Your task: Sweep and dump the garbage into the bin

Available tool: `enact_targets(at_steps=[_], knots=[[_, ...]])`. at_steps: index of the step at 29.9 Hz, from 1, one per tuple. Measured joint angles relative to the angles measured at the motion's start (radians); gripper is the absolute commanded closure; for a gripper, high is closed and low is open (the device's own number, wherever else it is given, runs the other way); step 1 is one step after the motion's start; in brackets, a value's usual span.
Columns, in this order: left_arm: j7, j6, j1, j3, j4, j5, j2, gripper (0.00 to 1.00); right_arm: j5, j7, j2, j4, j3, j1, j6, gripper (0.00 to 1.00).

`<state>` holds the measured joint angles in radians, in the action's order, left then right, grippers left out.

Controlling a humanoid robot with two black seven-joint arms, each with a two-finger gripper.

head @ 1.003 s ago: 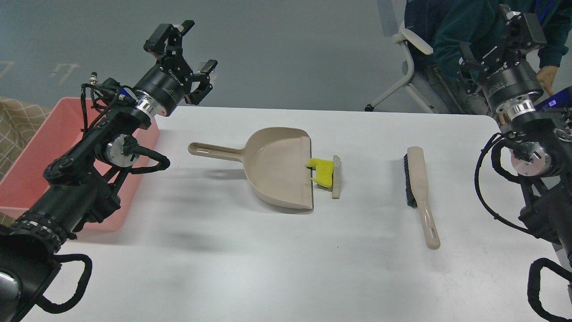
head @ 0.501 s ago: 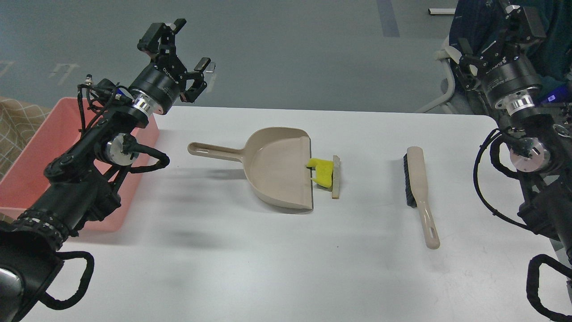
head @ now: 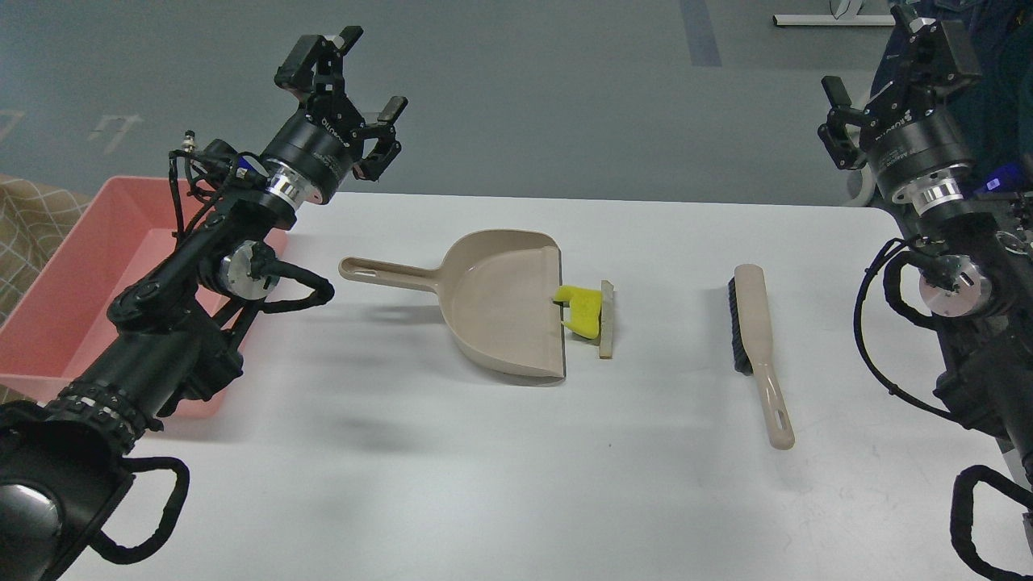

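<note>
1. Head view, change: the left end effector (head: 353,93) has edged slightly rightward since half a second ago and now hovers high, left of and beyond the dustpan (head: 492,303), fingers spread and empty. The right end effector (head: 892,73) has not moved; its fingers appear spread, holding nothing.
2. Garbage: the yellow piece (head: 583,311) rests at the dustpan's open lip, with the pale slice (head: 607,319) touching its right side. Neither has moved.
3. Meaning: I judge sweeping has not begun; the brush (head: 754,339) lies untouched on the surface (head: 516,484), well right of the dustpan.
4. Bin (head: 97,266): far left of the dustpan, partly hidden behind the left arm, its left edge cut off.
</note>
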<state>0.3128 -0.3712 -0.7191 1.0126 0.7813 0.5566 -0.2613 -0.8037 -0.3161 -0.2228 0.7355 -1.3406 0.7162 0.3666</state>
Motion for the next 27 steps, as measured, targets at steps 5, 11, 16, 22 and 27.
enact_targets(at_steps=[5,11,16,22,27], knots=[[-0.027,0.006,0.007,-0.005,0.046,0.001,-0.011,0.02,0.000,0.000,-0.003,0.003,0.000,0.001,0.000,0.00],[-0.057,0.010,0.021,-0.009,0.100,0.001,-0.030,0.02,0.000,0.000,-0.004,0.004,0.000,0.005,-0.001,0.00],[-0.058,0.023,0.023,-0.009,0.116,-0.001,-0.039,0.02,0.000,0.000,-0.004,0.004,0.001,0.009,-0.001,0.00],[-0.048,0.042,0.024,-0.009,0.117,-0.002,-0.028,0.02,0.000,0.000,-0.007,0.002,0.002,0.002,-0.001,0.00],[-0.046,0.047,0.024,-0.009,0.117,0.000,-0.028,0.02,0.000,0.000,-0.009,0.005,0.002,-0.004,-0.001,0.00]])
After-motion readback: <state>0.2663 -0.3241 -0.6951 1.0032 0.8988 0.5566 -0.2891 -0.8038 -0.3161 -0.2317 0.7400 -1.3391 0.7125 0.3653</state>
